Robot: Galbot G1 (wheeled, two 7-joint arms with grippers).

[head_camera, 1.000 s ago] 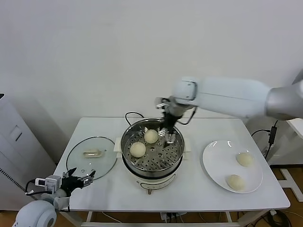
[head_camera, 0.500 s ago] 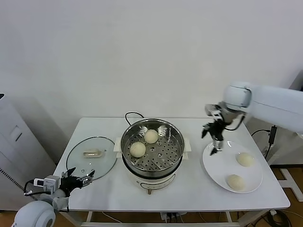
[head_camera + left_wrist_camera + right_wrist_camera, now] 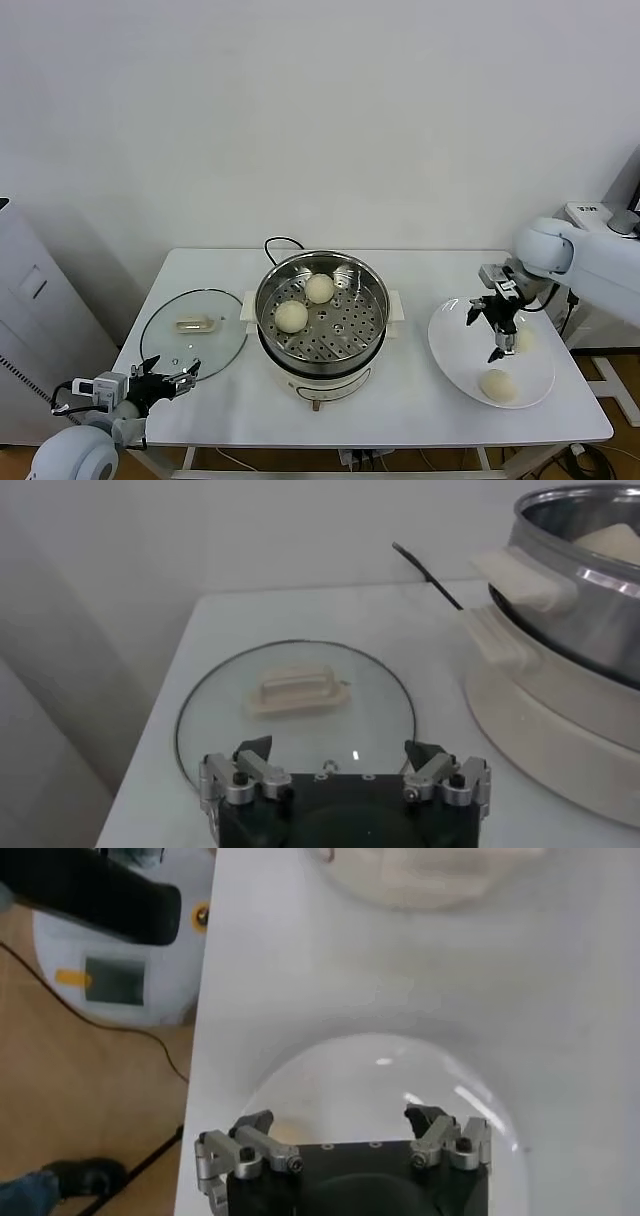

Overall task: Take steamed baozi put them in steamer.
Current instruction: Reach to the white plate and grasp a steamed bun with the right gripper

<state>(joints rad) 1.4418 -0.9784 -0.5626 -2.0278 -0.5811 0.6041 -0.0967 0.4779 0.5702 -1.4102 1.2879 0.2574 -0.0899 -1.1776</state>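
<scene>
Right end effector (image 3: 494,333) hovers open just above plated baozi (image 3: 499,384).

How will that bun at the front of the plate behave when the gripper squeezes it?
The bun looks smooth and domed, so it probably dents easily; a light grip seems wise. Its rounded shape may let it slide across the glossy plate if the open right gripper nudges it.

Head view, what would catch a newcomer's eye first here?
The shiny steamer at the table's middle, two baozi on its perforated tray. Next, the right claw, open, hovering over the white plate on the right, where two more buns wait. The glass lid lies left of the pot.
</scene>
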